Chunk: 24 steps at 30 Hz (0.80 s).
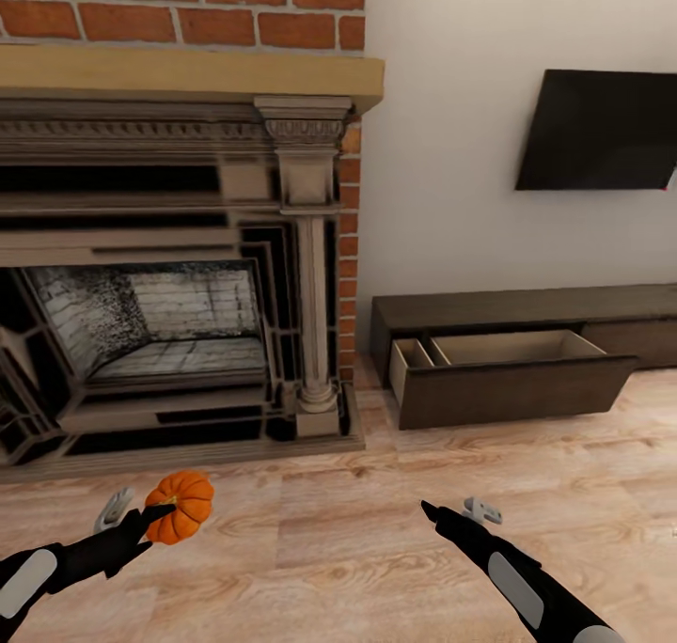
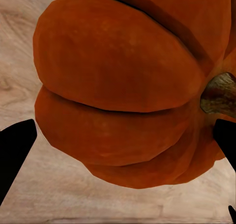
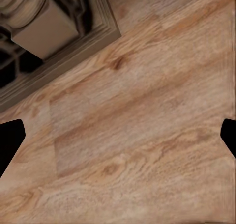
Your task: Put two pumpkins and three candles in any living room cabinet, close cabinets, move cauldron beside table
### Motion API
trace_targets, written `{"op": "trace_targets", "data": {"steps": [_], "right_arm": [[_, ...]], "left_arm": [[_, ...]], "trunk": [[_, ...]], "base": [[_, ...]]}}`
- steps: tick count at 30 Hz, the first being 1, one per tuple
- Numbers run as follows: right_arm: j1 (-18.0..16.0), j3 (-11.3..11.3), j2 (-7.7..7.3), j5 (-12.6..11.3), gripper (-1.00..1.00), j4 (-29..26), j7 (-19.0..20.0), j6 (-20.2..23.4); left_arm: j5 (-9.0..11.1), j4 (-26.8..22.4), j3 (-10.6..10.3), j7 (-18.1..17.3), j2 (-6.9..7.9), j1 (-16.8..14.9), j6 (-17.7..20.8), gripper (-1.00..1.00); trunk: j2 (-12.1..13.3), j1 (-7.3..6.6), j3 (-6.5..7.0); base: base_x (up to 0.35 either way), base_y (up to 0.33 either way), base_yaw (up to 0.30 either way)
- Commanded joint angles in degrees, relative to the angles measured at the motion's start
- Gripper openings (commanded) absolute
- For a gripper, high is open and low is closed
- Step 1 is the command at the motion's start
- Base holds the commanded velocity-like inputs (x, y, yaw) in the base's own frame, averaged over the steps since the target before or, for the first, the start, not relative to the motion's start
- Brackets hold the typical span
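Nearest, at seven o'clock in the head view, the left gripper [image 1: 162, 514] is clenched around a pumpkin [image 1: 181, 506], carried clear above the wooden floor [image 1: 376, 549]. The left wrist view shows its ribbed flank [image 2: 123, 86] between the dark fingers, stem [image 2: 220, 94] off to one side. It looks light and rigid, but smooth and rounded, so squeezing across the widest ribs should keep it from rolling out. At five o'clock the right gripper [image 1: 451, 511] reaches forward low, jaws spread and empty. Farther, at three o'clock, the cabinet [image 1: 527, 309] stands with a drawer [image 1: 512, 375] pulled out beside the fireplace [image 1: 169, 276].
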Motion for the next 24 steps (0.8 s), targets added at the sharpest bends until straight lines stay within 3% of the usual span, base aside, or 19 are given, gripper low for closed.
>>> {"op": "trace_targets", "data": {"steps": [1,16,24], "right_arm": [[-0.1,0.3,-0.06,-0.5,1.00,0.0,0.0,0.1],[-0.1,0.3,-0.06,-0.5,1.00,0.0,0.0,0.1],[-0.1,0.3,0.01,-0.4,1.00,0.0,0.0,0.1]], "left_arm": [[0.8,0.0,-0.1,0.0,0.02,0.0,0.2,-1.00],[0.8,0.0,-0.1,0.1,-0.09,0.0,0.1,-1.00],[0.7,1.9,-0.1,0.0,-0.14,0.0,-3.3,-1.00]], "trunk": [[0.0,-0.01,-0.05],[0.0,-0.01,-0.05],[0.0,-0.01,-0.05]], "base": [[0.000,0.000,-0.290],[0.000,0.000,-0.290],[0.000,0.000,-0.290]]}}
